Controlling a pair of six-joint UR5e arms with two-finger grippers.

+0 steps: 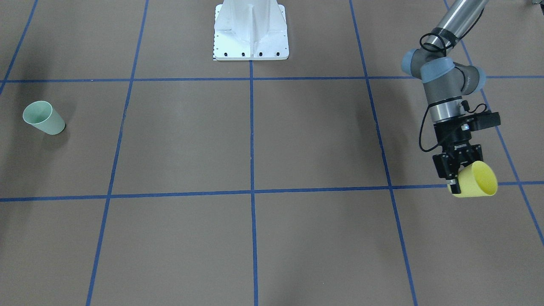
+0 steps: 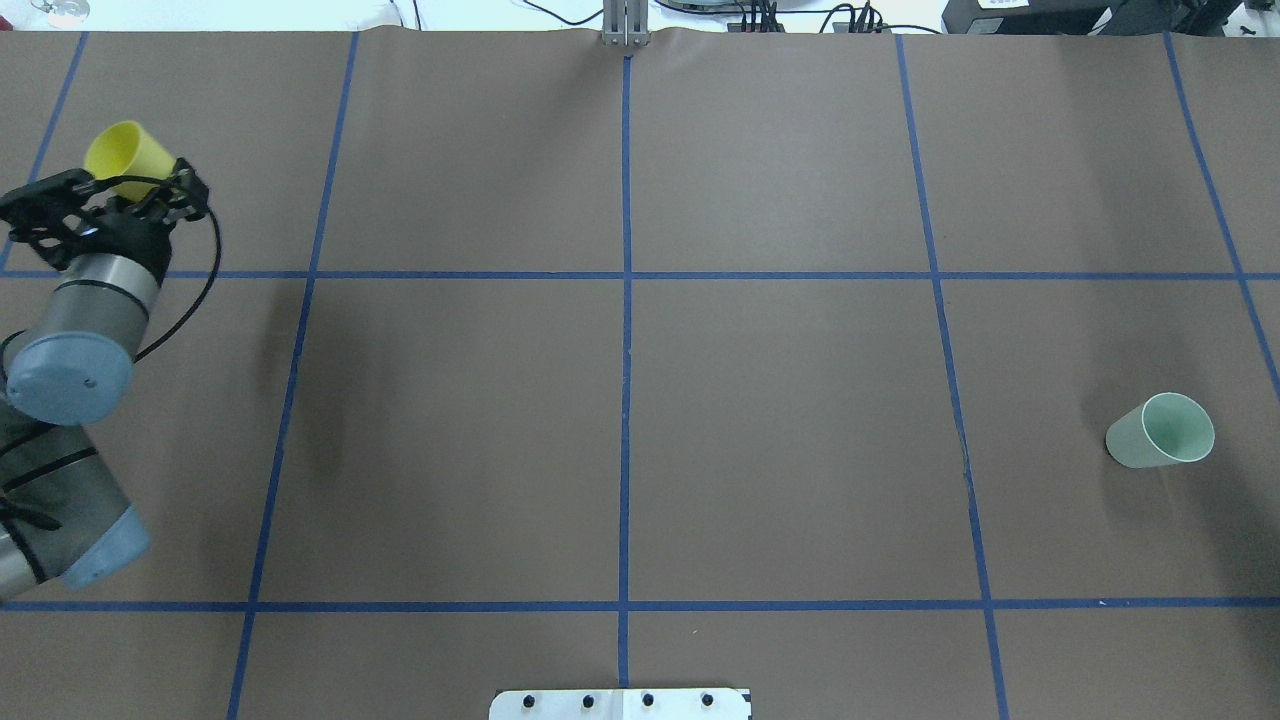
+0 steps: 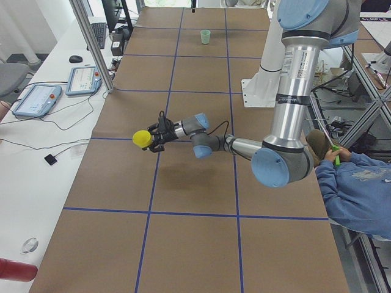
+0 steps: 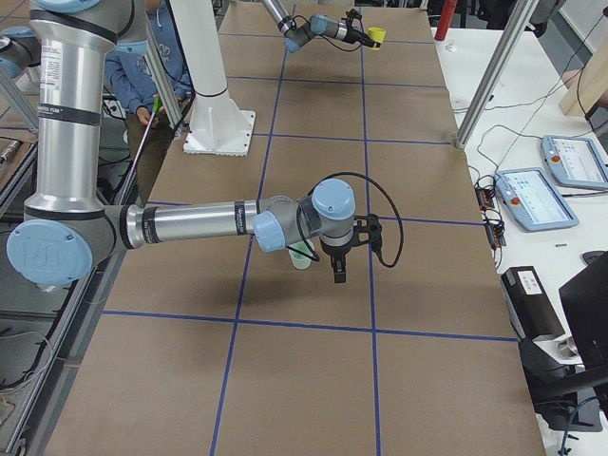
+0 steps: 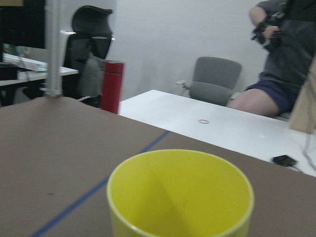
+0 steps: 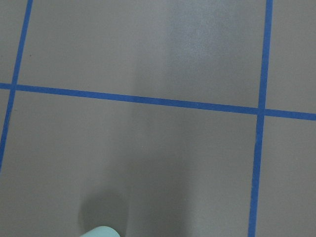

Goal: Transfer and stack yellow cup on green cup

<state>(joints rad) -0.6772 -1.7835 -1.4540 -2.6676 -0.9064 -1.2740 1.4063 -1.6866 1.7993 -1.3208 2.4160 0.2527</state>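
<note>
The left gripper is clamped on the yellow cup, held aloft; next, I'd say, comes the long carry across to the green cup

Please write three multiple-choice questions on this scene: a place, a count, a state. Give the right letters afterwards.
1. Where does the green cup stand?
A. near the table end on the robot's right
B. at the table middle
C. on a shelf
2. How many cups show?
A. one
B. two
C. three
3. The yellow cup is:
A. stacked on the green one
B. lying free
C. gripped by the left hand
Answers: 1 A, far right in the overhead view; 2 B, one yellow, one green; 3 C, the hand is closed on it.
</note>
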